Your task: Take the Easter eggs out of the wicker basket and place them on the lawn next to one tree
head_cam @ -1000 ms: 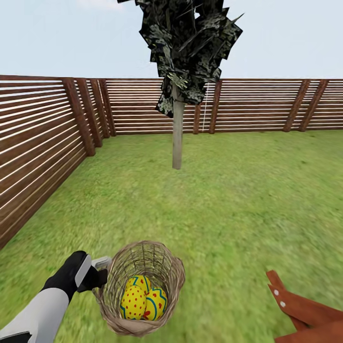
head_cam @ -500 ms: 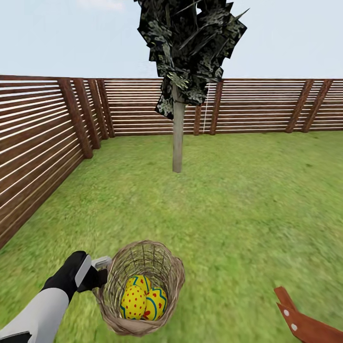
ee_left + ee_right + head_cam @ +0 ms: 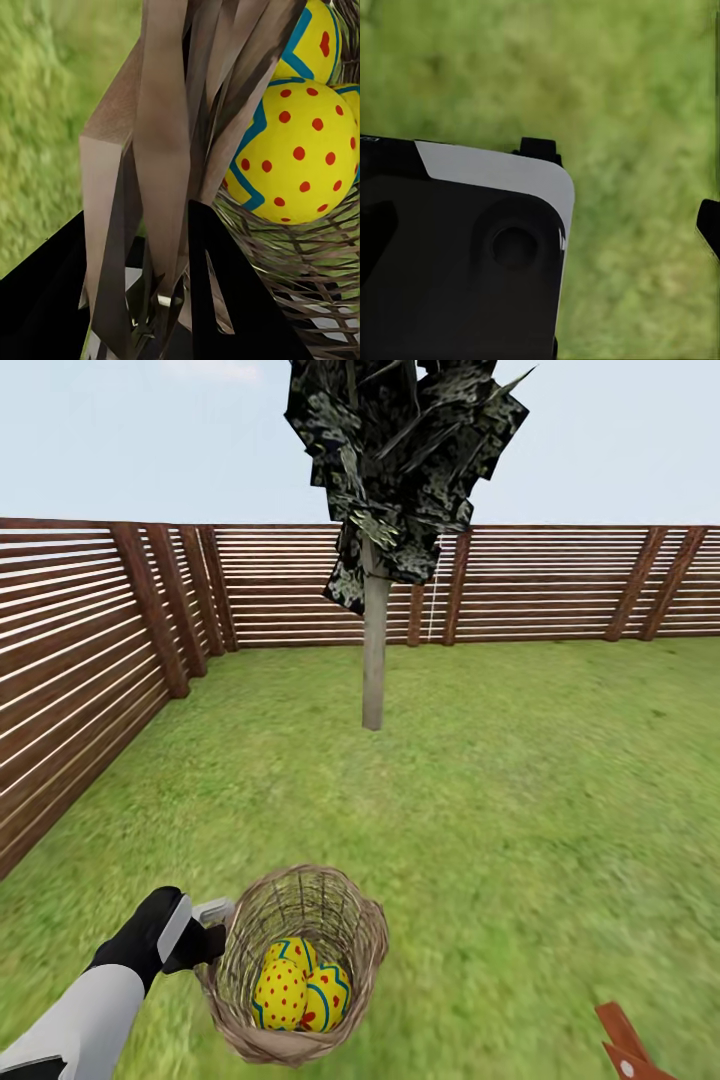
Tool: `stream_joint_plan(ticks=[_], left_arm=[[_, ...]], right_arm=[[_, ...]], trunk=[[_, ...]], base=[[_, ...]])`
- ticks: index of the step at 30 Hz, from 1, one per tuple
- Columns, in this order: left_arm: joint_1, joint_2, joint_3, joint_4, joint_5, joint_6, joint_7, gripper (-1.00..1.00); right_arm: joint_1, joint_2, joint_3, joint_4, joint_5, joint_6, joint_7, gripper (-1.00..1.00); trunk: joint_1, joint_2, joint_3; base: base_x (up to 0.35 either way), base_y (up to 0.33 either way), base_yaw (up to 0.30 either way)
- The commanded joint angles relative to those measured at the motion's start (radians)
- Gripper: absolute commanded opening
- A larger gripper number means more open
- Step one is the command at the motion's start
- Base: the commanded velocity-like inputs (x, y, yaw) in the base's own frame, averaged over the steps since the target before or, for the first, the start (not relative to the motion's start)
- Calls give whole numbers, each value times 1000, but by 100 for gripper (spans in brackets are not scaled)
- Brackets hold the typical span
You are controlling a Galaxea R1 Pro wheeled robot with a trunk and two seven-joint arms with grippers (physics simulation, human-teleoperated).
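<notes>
All three Easter eggs sit in the wicker basket, left gripper fingers clamped on its rim; tree well ahead; right fingers' state unclear

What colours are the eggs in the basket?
The eggs are yellow with red dots and blue zigzag bands, clearest in the left wrist view.

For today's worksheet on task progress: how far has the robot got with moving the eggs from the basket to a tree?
Done: nothing delivered yet; the Easter eggs all sit inside the wicker basket. In hand: the left gripper has its jaws shut on the basket's rim, carrying it above the lawn, with the tree ahead. Left: reach the tree, lift out all three eggs and lay them on the grass beside its trunk.
</notes>
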Motion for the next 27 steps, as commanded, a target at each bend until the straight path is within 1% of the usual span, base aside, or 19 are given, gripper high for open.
stream_joint_plan(ticks=[1, 27], left_arm=[[-1, 0, 3, -1, 21, 3, 5, -100], [-1, 0, 3, -2, 21, 2, 5, -100]], right_arm=[[-2, 0, -2, 4, 9, -8, 1, 100], [-2, -2, -2, 4, 8, -11, 1, 100]], trunk=[[1, -1, -1], [1, -1, -1]], base=[[322, 0, 0], [322, 0, 0]])
